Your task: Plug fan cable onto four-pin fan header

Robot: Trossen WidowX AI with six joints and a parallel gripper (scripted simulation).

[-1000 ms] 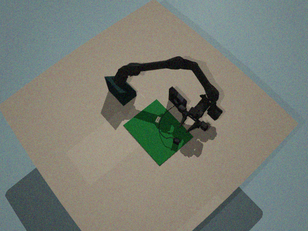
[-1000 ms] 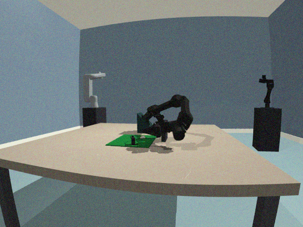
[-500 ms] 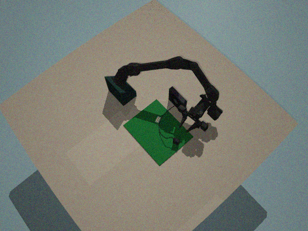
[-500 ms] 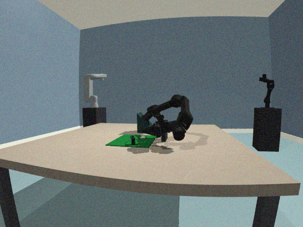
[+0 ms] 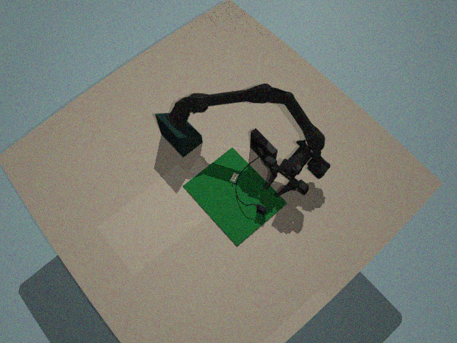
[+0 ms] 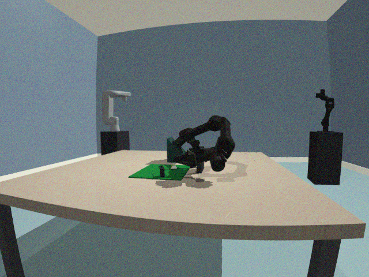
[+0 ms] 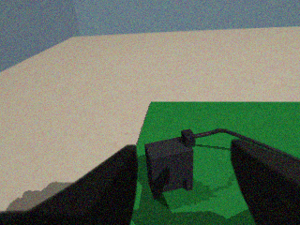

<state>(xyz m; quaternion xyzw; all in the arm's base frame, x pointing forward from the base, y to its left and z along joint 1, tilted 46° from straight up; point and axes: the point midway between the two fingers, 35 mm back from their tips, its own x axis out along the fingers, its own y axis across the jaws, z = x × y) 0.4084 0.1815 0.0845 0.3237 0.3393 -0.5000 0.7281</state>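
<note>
The fan plug is a small black block [image 5: 260, 209] [image 6: 162, 171] [image 7: 170, 166]. It stands upright near one corner of the green board [image 5: 228, 221] [image 6: 141, 173] [image 7: 262, 114]. A thin black cable runs from its top. I cannot see the four-pin header, and the views do not show how deep the plug sits. My gripper [image 5: 273, 191] [image 7: 183, 151] is open with nothing between its fingers. It is drawn back from the plug, above the board's edge. In the wrist view the plug shows beyond the gap between the fingertips.
The black fan [image 5: 263, 144] [image 6: 199, 167] stands beside the board, close to my gripper, and the cable [image 5: 235, 189] curves from it over the board. A small whitish part [image 5: 234, 177] sits on the board. My arm arches behind the fan from its dark base [image 5: 181, 138].
</note>
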